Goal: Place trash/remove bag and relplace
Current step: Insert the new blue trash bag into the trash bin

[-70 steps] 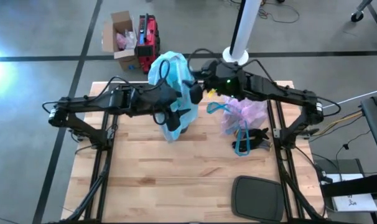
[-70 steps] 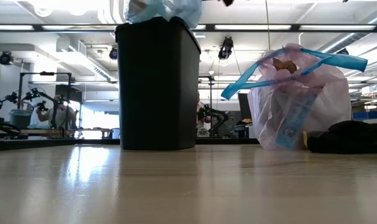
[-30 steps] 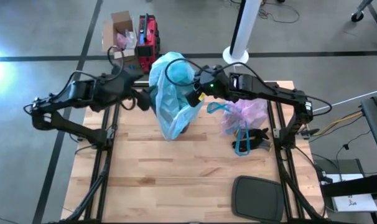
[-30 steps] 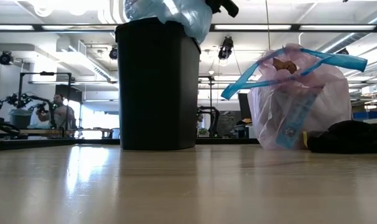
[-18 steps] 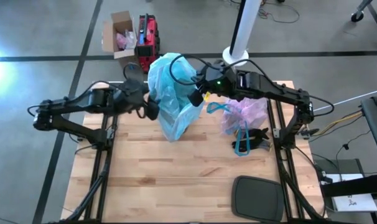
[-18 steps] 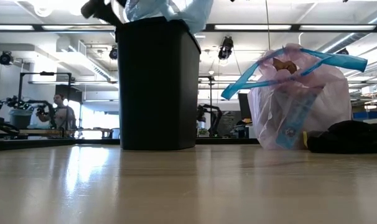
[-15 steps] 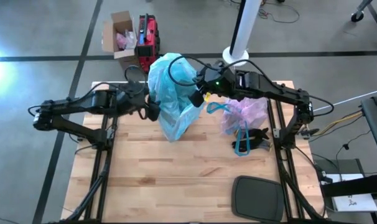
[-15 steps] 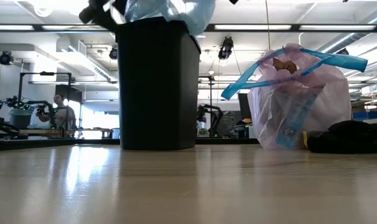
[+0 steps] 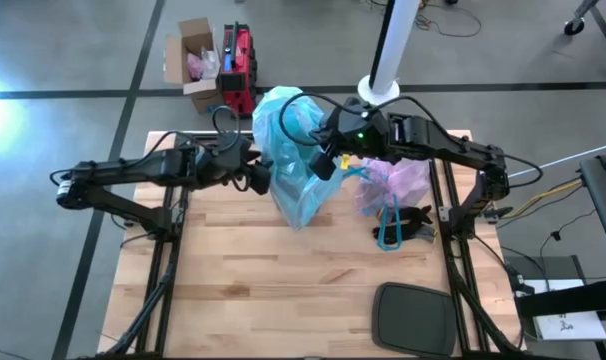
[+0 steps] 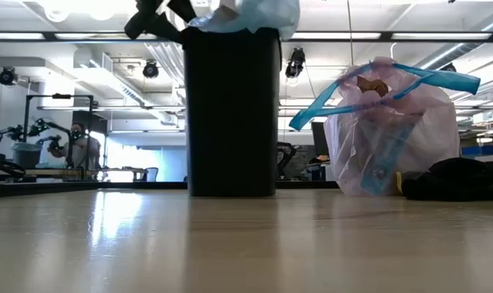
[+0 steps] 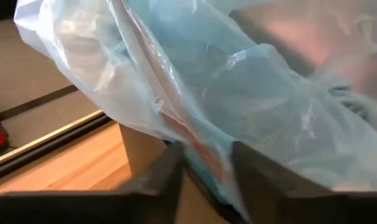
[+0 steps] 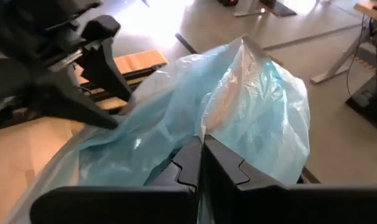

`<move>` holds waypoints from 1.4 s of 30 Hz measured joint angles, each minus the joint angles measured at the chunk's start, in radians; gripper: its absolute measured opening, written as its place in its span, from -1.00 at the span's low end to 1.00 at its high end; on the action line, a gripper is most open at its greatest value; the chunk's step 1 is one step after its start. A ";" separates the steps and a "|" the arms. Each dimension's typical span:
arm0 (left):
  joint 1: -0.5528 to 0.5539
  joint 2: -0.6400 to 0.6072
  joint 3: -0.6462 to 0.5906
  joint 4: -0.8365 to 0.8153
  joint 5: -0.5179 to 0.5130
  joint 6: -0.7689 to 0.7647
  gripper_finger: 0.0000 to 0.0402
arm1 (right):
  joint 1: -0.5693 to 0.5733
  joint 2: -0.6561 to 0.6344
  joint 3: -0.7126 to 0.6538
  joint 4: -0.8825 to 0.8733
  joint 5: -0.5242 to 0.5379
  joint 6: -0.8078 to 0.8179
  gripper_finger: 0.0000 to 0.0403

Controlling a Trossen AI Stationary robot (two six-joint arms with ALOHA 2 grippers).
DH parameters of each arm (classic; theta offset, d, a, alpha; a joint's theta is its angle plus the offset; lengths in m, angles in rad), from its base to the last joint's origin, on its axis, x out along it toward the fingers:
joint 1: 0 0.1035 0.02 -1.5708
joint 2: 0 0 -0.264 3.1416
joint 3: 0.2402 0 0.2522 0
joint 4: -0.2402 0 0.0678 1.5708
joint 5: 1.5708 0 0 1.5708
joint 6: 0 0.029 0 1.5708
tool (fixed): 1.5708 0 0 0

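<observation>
Near the far middle of the wooden surface (image 9: pixel 283 290) you see a black bin (image 10: pixel 232 114) standing upright, with a thin light-blue plastic bag (image 9: pixel 298 165) draped over its mouth and hanging down its near side.

Left claw (image 9: pixel 258 178): you find it at the bin's left rim. In the left wrist view its two fingers (image 11: pixel 160 174) stand a little apart with a fold of the light-blue bag between them; you cannot tell whether they are pinching the film or merely straddling it.

Right claw (image 9: pixel 323 160): you find it at the bin's right rim, above the bag. In the right wrist view its fingers (image 12: pixel 191 163) are clenched together, and the light-blue film bunches right at their tips, so the claw appears to be grasping the bag's edge.

Just right of the bin, apart from it, you see the pale lavender-pink bag (image 10: pixel 393 130) resting on the surface, bulging, with blue drawstring loops (image 10: pixel 368 94) sticking out to both sides. A brown scrap of trash (image 10: pixel 370 85) shows through its top. A black lump (image 10: pixel 458 179) lies beside it on the right. A dark flat lid (image 9: pixel 413 320) lies at the near right of the surface.

On the floor beyond the surface you see a cardboard box (image 9: pixel 195 60) and a red case (image 9: pixel 238 65).
</observation>
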State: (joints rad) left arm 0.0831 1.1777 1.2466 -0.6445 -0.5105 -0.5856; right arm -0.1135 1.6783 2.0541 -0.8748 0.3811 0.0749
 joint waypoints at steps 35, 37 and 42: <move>0.009 0.060 0.295 0.048 -0.072 0.194 -0.86 | -0.057 -0.121 -0.009 -0.082 0.012 -0.068 -1.00; 0.021 0.035 0.314 0.040 -0.111 0.230 -0.80 | -0.057 -0.135 -0.009 -0.105 0.004 -0.068 -1.00; 0.150 -0.004 0.330 -0.055 -0.079 0.215 -0.64 | -0.057 -0.161 -0.009 -0.148 -0.034 -0.102 -1.00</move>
State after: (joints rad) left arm 0.2335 1.1742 1.5764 -0.6992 -0.5896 -0.3702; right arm -0.1703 1.5172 2.0453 -1.0231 0.3475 -0.0272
